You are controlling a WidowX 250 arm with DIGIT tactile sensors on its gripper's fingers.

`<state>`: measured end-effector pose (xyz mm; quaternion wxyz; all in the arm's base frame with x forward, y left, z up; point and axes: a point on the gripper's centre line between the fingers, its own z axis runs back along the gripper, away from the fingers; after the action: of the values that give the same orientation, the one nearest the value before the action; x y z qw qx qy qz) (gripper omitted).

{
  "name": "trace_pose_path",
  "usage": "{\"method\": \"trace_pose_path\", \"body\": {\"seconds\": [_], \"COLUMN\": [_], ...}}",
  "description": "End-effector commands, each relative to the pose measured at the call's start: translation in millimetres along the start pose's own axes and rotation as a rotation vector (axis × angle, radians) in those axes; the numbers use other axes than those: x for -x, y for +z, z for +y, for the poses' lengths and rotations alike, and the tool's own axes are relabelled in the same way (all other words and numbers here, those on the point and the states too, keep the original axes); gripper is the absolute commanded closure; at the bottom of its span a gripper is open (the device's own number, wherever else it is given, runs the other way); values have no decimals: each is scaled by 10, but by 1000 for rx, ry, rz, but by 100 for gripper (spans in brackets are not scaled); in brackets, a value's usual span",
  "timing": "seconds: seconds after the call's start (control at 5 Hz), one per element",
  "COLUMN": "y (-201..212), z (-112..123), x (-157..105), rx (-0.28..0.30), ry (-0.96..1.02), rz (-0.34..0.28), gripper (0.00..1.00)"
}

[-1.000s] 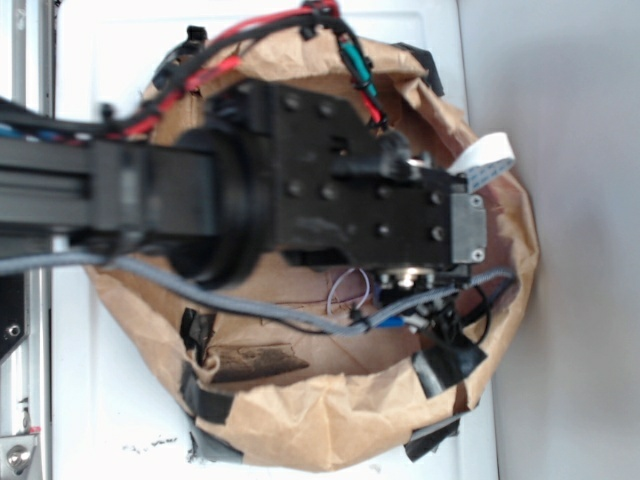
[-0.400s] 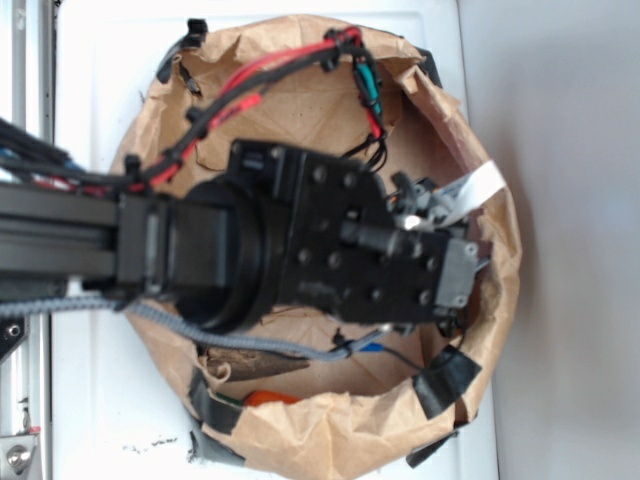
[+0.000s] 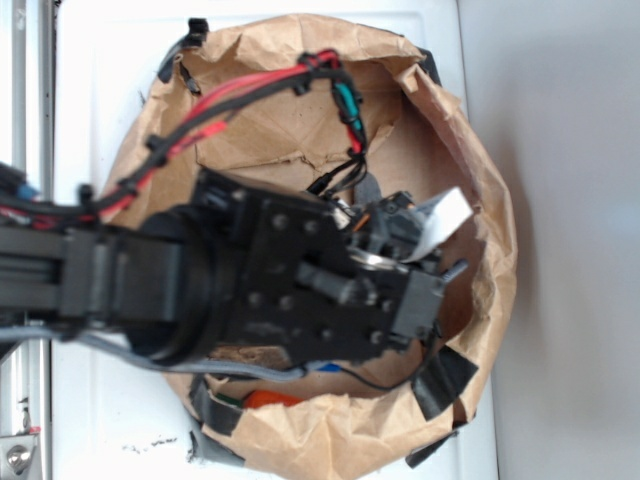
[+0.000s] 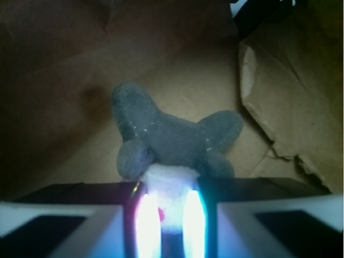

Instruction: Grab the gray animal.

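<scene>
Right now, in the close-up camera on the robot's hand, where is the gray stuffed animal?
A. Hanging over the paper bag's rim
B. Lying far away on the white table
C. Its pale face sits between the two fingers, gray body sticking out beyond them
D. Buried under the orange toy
C: in the wrist view the gray animal has its cream face between the gripper fingers.

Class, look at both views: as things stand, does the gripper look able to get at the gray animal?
Probably yes. In the wrist view the gray animal lies right at the gripper, its pale face between the fingers, with nothing in between.
</scene>
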<state>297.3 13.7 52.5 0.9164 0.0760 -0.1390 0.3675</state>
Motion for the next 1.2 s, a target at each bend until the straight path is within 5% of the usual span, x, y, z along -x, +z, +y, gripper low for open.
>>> {"method": "trace_pose_path", "body": {"seconds": [0.0,0.2,0.4,1.0], "y": [530,734,621,42], "z": [84,219,194,5], "x": [-33,-22,-27,-123], "rx": [178,244,203,48], "ry": [-26,-47,-45,-4], "rz": [21,60,59,39], "gripper": [100,100,0,0]}}
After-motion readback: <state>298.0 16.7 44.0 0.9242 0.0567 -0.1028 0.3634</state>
